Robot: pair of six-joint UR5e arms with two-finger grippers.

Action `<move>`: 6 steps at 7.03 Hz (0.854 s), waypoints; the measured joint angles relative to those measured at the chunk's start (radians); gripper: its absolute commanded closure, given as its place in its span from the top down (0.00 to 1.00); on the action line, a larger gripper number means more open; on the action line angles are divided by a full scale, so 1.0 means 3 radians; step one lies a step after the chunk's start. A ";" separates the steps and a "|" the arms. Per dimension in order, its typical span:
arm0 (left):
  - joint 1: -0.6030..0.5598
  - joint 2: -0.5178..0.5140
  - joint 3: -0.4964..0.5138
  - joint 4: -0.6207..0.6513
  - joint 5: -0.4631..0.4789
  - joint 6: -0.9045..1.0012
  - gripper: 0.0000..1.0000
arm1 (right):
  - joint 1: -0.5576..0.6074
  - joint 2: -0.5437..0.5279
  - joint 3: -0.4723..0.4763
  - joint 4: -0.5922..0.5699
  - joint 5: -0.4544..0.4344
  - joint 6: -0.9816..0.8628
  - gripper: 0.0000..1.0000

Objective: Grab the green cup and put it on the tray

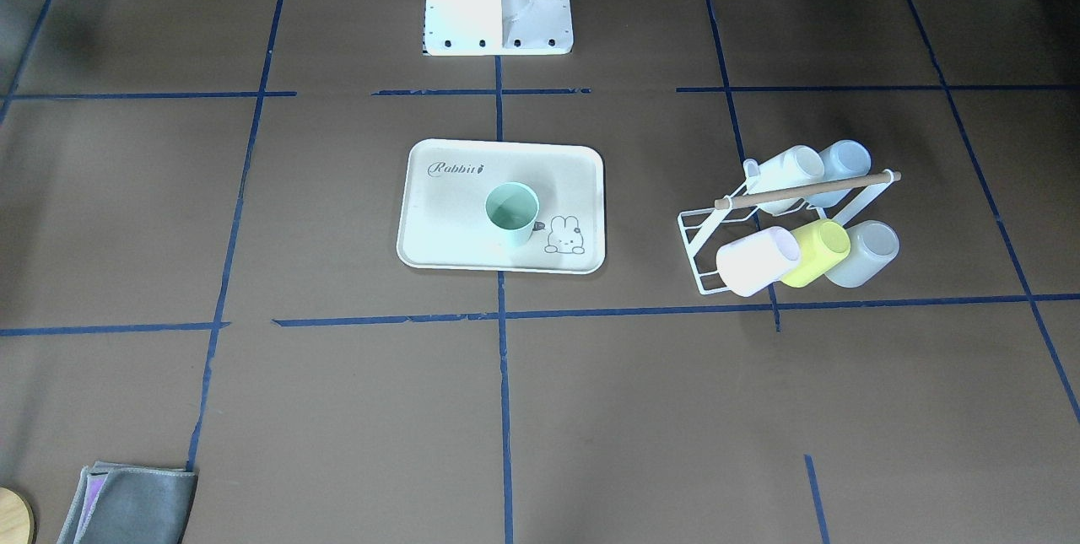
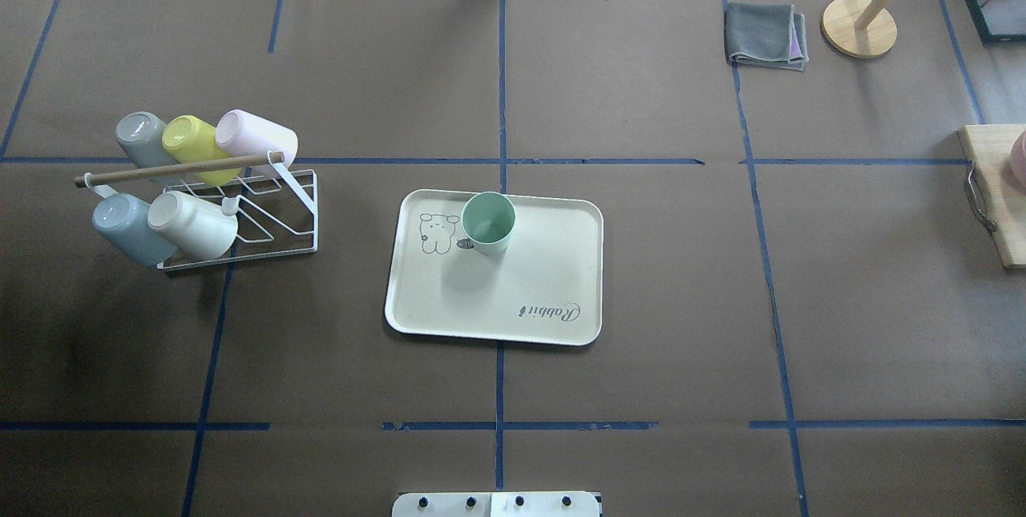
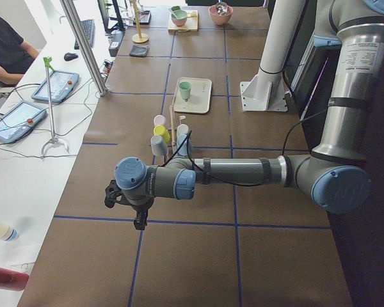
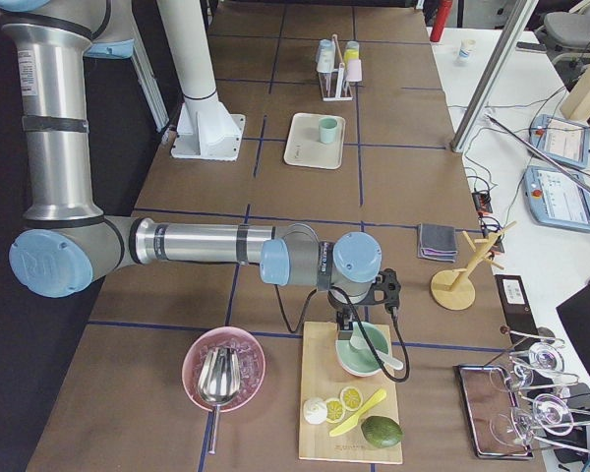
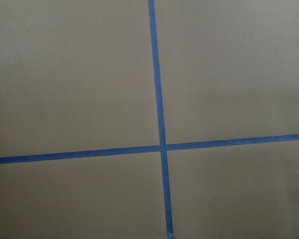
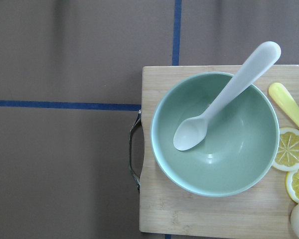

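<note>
The pale mint-green cup (image 1: 511, 213) stands upright on the cream-white tray (image 1: 451, 228), mouth up, beside the bunny drawing. From overhead the green cup (image 2: 488, 222) sits near the far edge of the tray (image 2: 521, 284). Nothing touches the cup. My left gripper (image 3: 139, 220) hangs over bare table far from the tray, out past the cup rack, and it is open. My right gripper (image 4: 348, 332) hangs over a green bowl at the opposite table end, likewise open. Neither wrist view shows fingers.
A white wire rack (image 2: 309, 198) left of the tray holds several pastel cups on their sides. A cutting board (image 6: 189, 219) carries a green bowl (image 6: 217, 134) with a white spoon. A grey cloth (image 2: 765, 36) and a wooden stand (image 2: 859, 26) lie at the far right.
</note>
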 measured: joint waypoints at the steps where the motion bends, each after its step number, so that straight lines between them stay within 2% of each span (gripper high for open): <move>1: -0.0004 0.0028 -0.0032 0.0093 -0.0009 0.0033 1.00 | 0.0024 -0.0033 0.0007 0.0003 0.0000 0.0009 1.00; 3: -0.0002 0.0071 -0.0106 0.0249 -0.0007 0.0141 1.00 | 0.0049 -0.0082 -0.0009 0.0003 -0.0006 0.0022 1.00; 6: -0.0169 0.0077 -0.0334 0.1050 0.0031 0.0796 1.00 | 0.0058 -0.0124 -0.0018 -0.0002 0.0004 0.0029 1.00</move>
